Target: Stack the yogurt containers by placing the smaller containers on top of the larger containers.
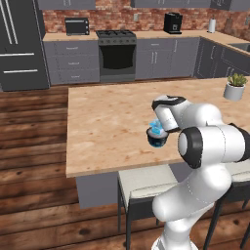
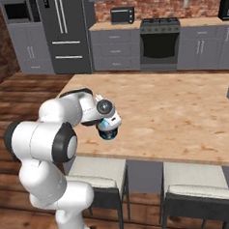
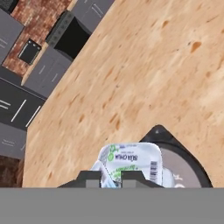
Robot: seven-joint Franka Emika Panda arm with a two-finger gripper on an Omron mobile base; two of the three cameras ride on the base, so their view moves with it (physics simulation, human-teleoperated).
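The small light-blue yogurt cup [image 1: 156, 127] sits directly over the dark tub [image 1: 156, 140], near the front edge of the wooden bench [image 1: 107, 122], just in front of the arm's elbow. In the right base view the cup [image 2: 106, 123] shows as a pale blue patch beneath the hand, with the tub [image 2: 108, 133] under it. From the hand view the cup's white printed top [image 3: 131, 162] lies across the tub's pale grey lid [image 3: 183, 168], overlapping its left part; whether the cup rests fully on the lid or hangs a little above it cannot be told.

The gripper [image 3: 110, 177] comes down on the cup from above — its jaws are drawn in close and pinch the crumpled near edge of the cup's top between the two dark tips. In the left base view the gripper [image 1: 157, 126] is bent forward and down over the stack.

Farther out, a white pot with a green plant [image 1: 235, 87] stands at the far right end of the bench, well apart from the stack. Two stools with pale seats [image 2: 99, 178] stand tucked under the near edge of the bench. Behind the bench, against the brick wall, stand a black stove [image 1: 116, 53], a toaster oven [image 1: 76, 25], a coffee machine [image 1: 172, 22] and — at the left — a dark fridge [image 1: 19, 44].
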